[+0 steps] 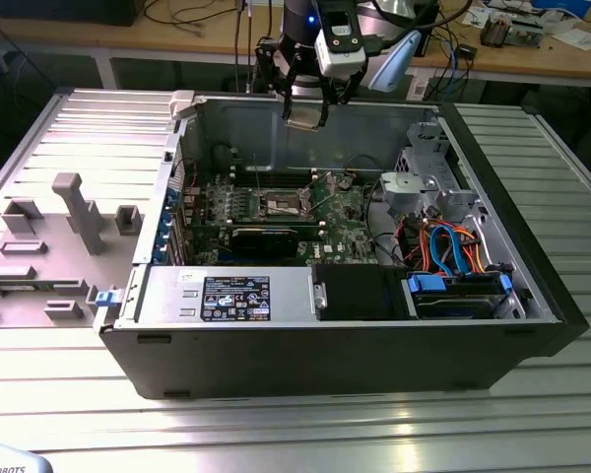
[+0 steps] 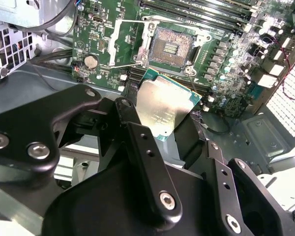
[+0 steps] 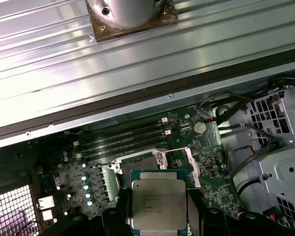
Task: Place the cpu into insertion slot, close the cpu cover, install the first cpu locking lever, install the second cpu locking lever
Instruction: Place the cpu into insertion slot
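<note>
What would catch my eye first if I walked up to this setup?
A big open computer case lies on a ribbed metal table, its green motherboard exposed. High above it, the gripper holds the cpu, a silvery square chip. The insertion slot on the board stands uncovered and empty.

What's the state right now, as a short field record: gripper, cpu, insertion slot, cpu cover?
gripper: shut on the cpu, raised over the open computer case
cpu: held by its edges between the fingers, metal top visible in both wrist views, apart from the slot
insertion slot: empty, dark centre exposed
cpu cover: swung open, beside the slot
task progress: cpu not yet placed
</note>
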Action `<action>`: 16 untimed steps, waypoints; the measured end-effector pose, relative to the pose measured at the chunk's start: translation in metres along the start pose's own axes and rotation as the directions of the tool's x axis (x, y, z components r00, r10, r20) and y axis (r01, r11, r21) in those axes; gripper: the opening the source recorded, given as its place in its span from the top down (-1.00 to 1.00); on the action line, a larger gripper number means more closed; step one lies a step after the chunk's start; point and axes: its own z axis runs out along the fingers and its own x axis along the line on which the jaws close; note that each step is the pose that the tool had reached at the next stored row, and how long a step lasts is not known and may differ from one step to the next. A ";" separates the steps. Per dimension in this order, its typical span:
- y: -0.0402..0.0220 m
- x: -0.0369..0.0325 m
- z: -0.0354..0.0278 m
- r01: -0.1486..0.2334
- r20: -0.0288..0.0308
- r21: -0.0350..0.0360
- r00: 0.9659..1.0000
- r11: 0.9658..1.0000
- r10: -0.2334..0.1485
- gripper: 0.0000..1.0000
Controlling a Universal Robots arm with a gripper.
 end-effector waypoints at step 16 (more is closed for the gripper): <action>-0.0003 0.0001 0.0002 -0.065 0.006 -0.002 0.998 0.998 0.065 -0.08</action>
